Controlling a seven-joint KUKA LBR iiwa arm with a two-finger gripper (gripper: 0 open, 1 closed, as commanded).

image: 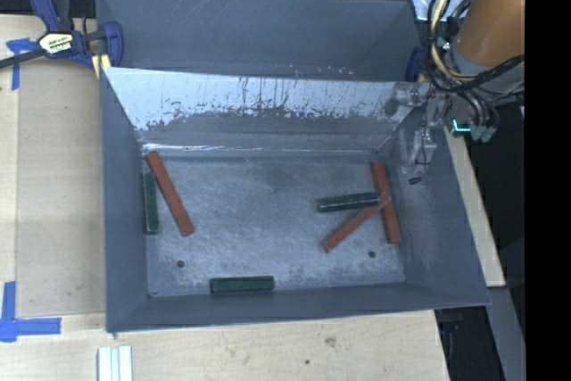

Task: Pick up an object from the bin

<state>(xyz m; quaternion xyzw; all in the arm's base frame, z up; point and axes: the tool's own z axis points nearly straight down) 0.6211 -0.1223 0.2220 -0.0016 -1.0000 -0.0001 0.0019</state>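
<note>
Orange wrist cover (500, 4), part of the arm and highest in the scene, stands at two o'clock of the view. Beneath it the gripper (419, 158) hangs over the sloping right wall of the grey bin (268, 31), at about three o'clock of the bin floor. Nothing is seen between the jaws, and it cannot be told whether they are released or clenched.

On the floor, three sticks lie crossed at four o'clock. They are an upright red stick (385, 201), a slanted red stick (351, 227) and a dark green stick (350, 203). Well apart at nine o'clock lie a left red stick (169, 194) and a left green stick (150, 202), side by side. A lone green stick (241, 285) rests at six o'clock against the near wall.

The likeliest object to pick is the upright red stick, being nearest. Its middle lies toward seven o'clock from the gripper, and its top end is just beside the foot of the wall. Its long axis runs nearly twelve to six, so the jaws would probably have to close across it from nine to three. The two sticks crossing its lower half leave the upper half freer.
</note>
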